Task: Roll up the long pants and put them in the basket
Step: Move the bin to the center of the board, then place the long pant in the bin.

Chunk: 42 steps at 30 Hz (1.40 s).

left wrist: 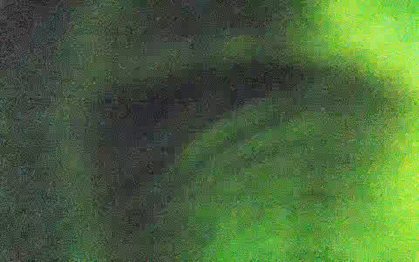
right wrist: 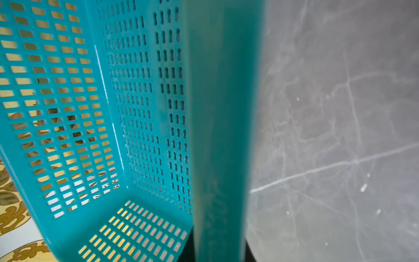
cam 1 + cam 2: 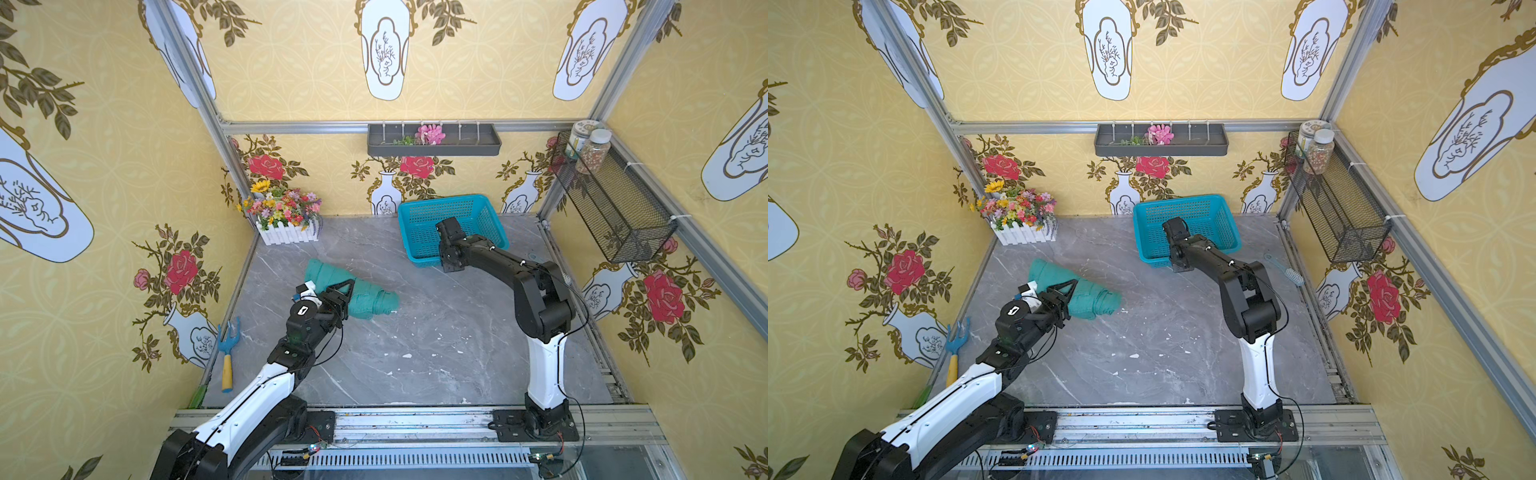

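Observation:
The long pants lie as a thick teal-green roll on the grey marble table, left of middle. My left gripper reaches onto the roll from the near side, one finger across its top, shut on it. Blurred green fabric fills the left wrist view and hides the jaws. My right gripper is at the near rim of the turquoise mesh basket, with the rim running between its jaws, shut on it.
A white flower box stands at the back left corner. A blue garden fork lies along the left edge and a brush along the right. A wire shelf hangs on the right wall. White crumbs dot the table.

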Each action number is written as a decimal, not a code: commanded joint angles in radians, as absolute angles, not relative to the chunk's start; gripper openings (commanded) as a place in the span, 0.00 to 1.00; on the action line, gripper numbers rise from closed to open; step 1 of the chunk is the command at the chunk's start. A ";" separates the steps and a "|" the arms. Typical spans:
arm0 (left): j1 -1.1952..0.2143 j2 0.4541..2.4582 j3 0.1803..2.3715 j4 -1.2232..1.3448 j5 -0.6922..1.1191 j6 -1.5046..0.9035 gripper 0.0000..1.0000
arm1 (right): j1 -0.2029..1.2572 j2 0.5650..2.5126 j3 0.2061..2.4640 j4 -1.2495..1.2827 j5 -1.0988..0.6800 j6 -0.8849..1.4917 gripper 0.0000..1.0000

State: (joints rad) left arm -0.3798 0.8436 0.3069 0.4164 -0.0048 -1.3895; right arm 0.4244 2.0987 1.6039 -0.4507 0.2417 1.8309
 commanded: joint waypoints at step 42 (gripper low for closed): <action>-0.632 1.916 1.554 0.465 -0.312 -1.376 0.00 | 0.068 1.310 1.342 -0.816 0.151 0.730 0.97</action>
